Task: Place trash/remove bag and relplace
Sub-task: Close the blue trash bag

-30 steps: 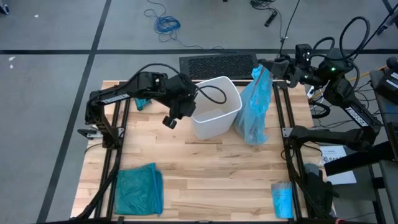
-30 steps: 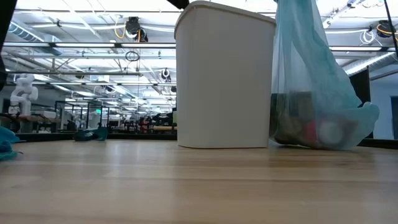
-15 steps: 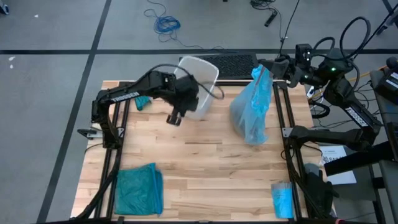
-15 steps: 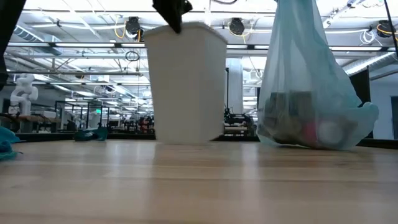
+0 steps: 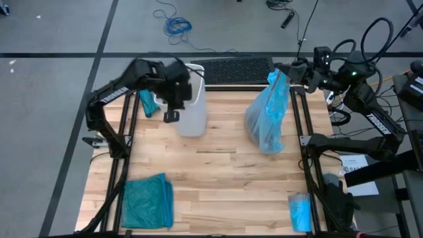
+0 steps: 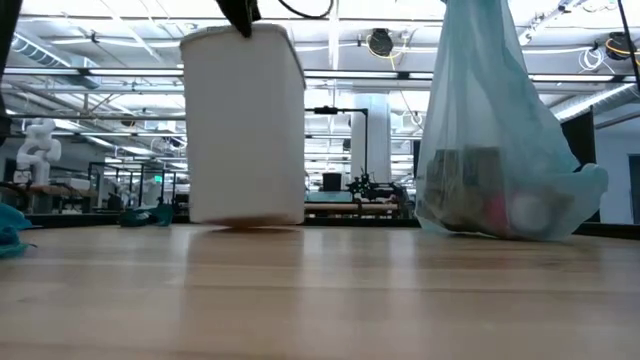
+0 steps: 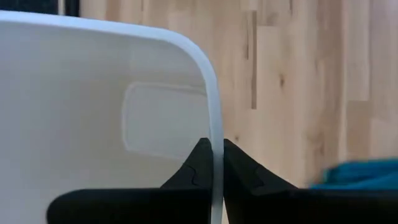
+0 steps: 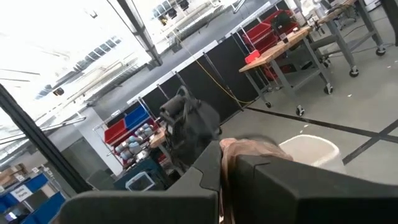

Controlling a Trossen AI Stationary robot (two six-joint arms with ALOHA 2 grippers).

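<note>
Gripping the rim of the white bin (image 5: 191, 106), the left gripper (image 7: 214, 163) had its two dark fingers closed on the thin plastic wall, one inside the bin and one outside, as the left wrist view showed. In the high view the bin stood toward the table's far left, upright or nearly so, with the left arm (image 5: 125, 82) reaching over its top from the left. The low view showed the bin's (image 6: 243, 125) base at the wooden table (image 5: 225, 178), whether resting on it or just above could not be told.

Well to the right of the bin, the pale sky-blue bag (image 5: 268, 116) hung gathered at its top, where the right gripper (image 5: 283, 74) met it near the table's far right edge. That gripper's fingers were closed; in the right wrist view (image 8: 227, 163) a bunch of thin film sat pinched between them. The bag's lower part rested on the table, clear of the bin with open table between them. Through its see-through plastic in the low view, the trash (image 6: 492, 205) lay at the bottom: dark brownish scraps and a red-and-white piece.

Farther from the bin, at the table's near left corner, a darker teal-green bag (image 5: 147, 201) lay flat. At the near right corner lay a small folded blue packet (image 5: 300, 211). A small blue item (image 5: 146, 103) lay just left of the bin, beside the left arm.
</note>
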